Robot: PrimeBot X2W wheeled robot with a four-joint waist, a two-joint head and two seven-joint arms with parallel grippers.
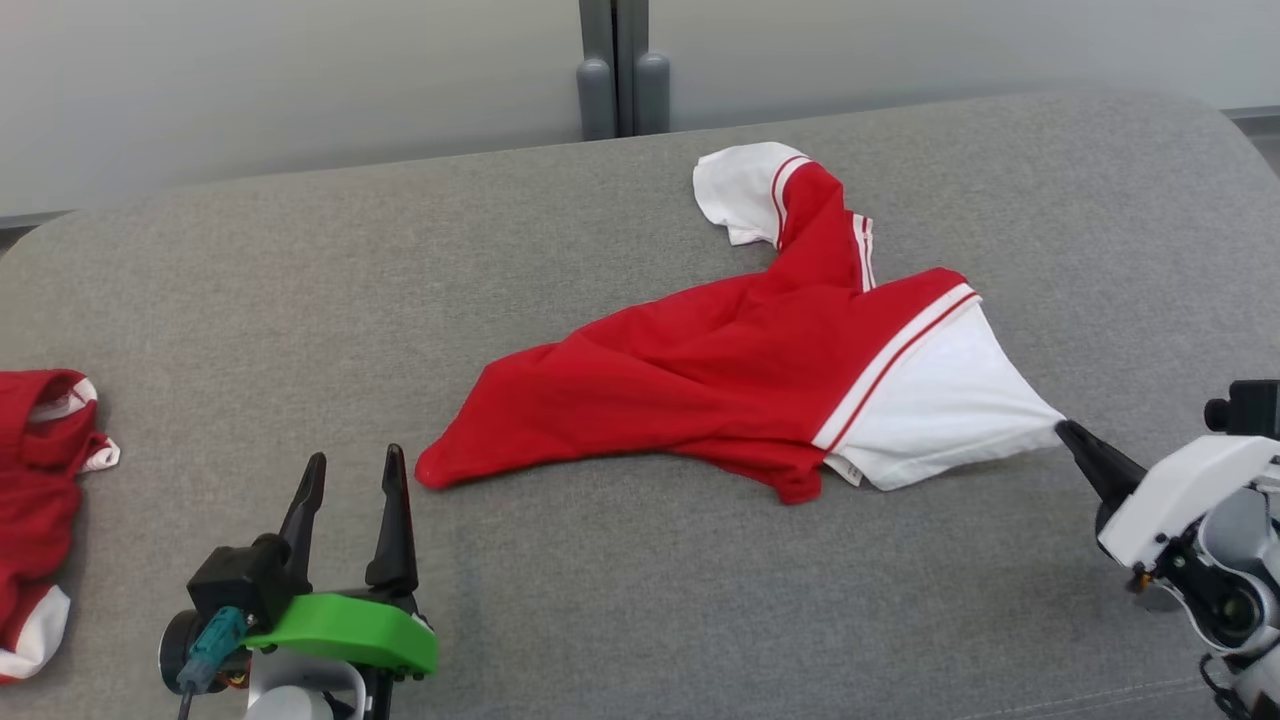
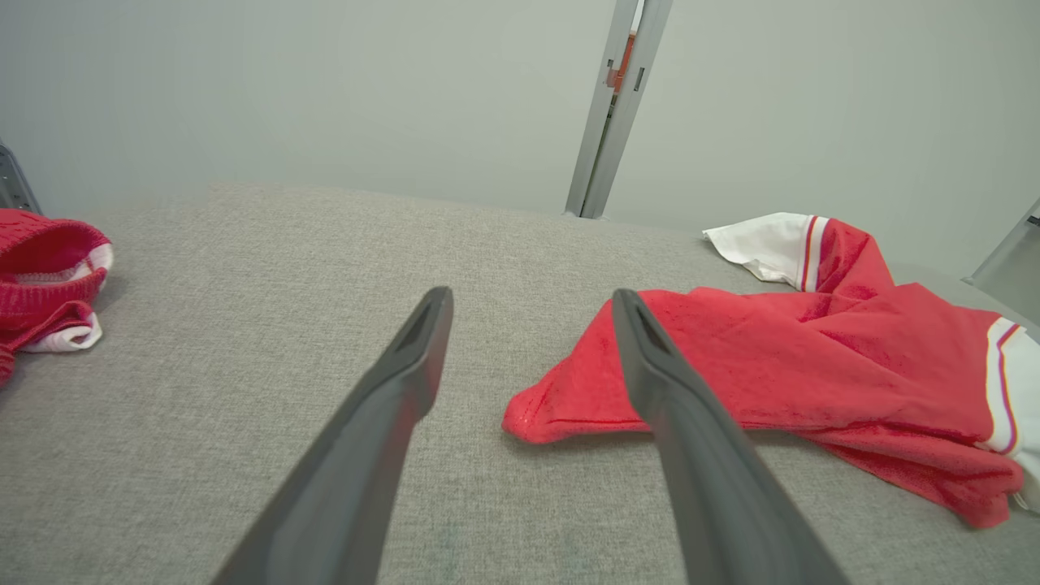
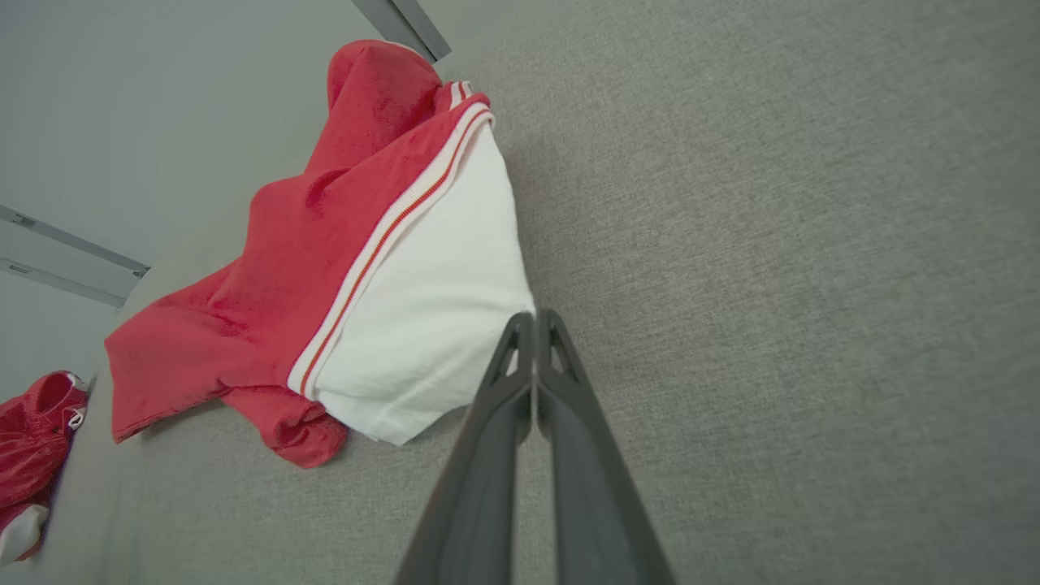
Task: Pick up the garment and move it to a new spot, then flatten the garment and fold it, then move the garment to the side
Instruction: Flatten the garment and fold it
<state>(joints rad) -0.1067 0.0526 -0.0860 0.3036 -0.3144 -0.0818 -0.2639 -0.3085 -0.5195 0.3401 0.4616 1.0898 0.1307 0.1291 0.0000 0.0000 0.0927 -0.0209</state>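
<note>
Two red-and-white garments lie on the grey fabric-covered counter, well apart from each other. The task's garment is spread across the middle and right of the head view. Its red body runs down to a rounded end at the lower left, one white-cuffed sleeve is bunched up toward the far edge, and a white panel edged with red and white stripes sits on the right. That white panel is drawn out into a point, and the right pincer meets it exactly there. Its two dark fingers are pressed together with the corner of the white cloth clamped between them (the right wrist view shows the tips closed at the cloth's tip, right pincer, garment). The rest of the garment rests on the counter, creased and not flat.

The left pincer sits low at the near left, fingers spread apart with nothing between them, near the garment's red end but not touching it. In the left wrist view the spread fingers of the left pincer frame bare counter, with the garment just beyond its right finger.

The other garment is crumpled at the far left edge. A pale wall and a grey upright post stand behind the counter.
</note>
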